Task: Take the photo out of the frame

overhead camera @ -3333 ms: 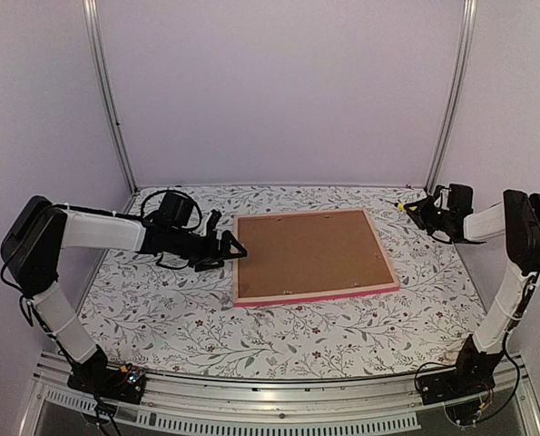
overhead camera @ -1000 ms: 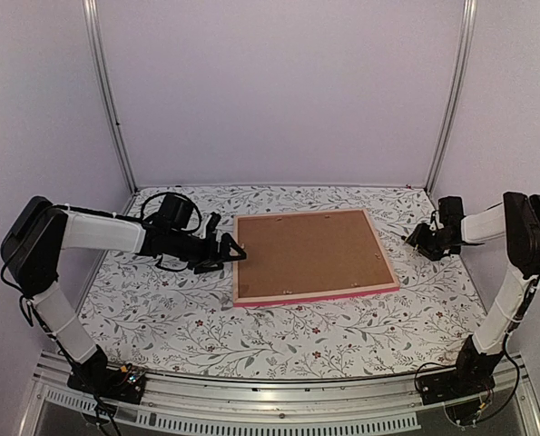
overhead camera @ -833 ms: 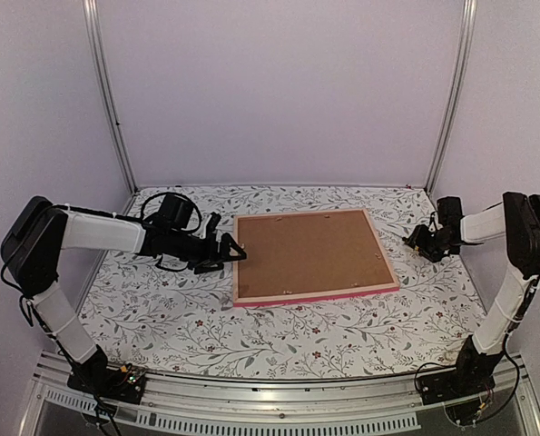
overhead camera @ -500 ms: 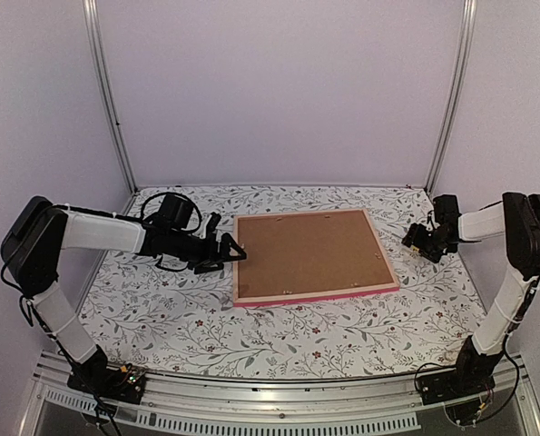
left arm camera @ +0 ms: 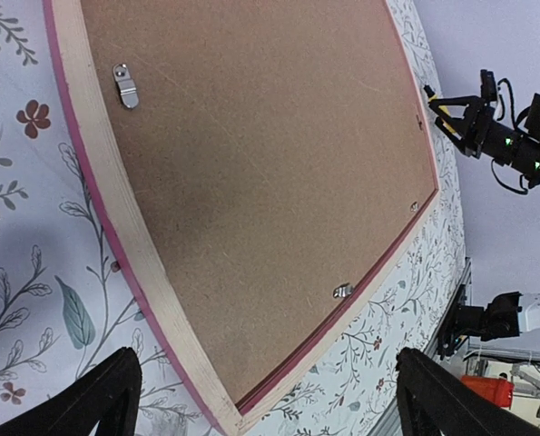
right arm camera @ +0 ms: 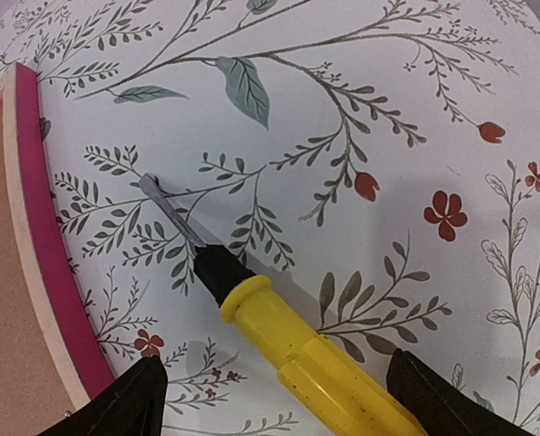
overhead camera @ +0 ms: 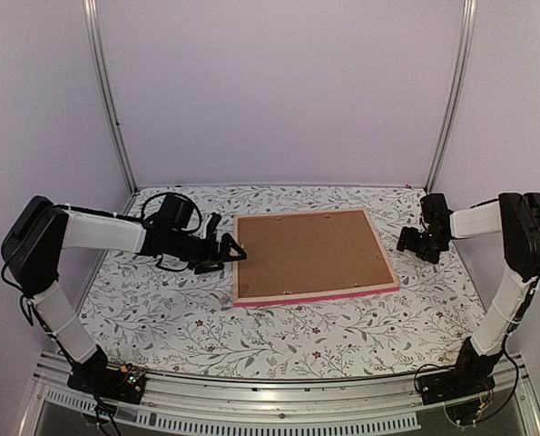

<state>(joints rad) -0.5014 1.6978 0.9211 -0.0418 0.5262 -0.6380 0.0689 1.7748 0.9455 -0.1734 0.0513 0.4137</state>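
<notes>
Right jaws moved nearer the frame [overhead camera: 319,297], spread wide, screwdriver [right arm camera: 288,341] between them; left jaws wide, facing frame's left edge

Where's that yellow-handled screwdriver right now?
In the right wrist view, the screwdriver is down at the flowered tablecloth just right of the frame, inside the open right tool, metal tip pointing at the frame's pink edge.

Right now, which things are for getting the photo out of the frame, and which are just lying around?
For the job: frame, lying face down; brown backing board covering the photo, which is hidden; metal clip on the board; screwdriver, probably for turning the clips.
Just there: flowery tablecloth.
</notes>
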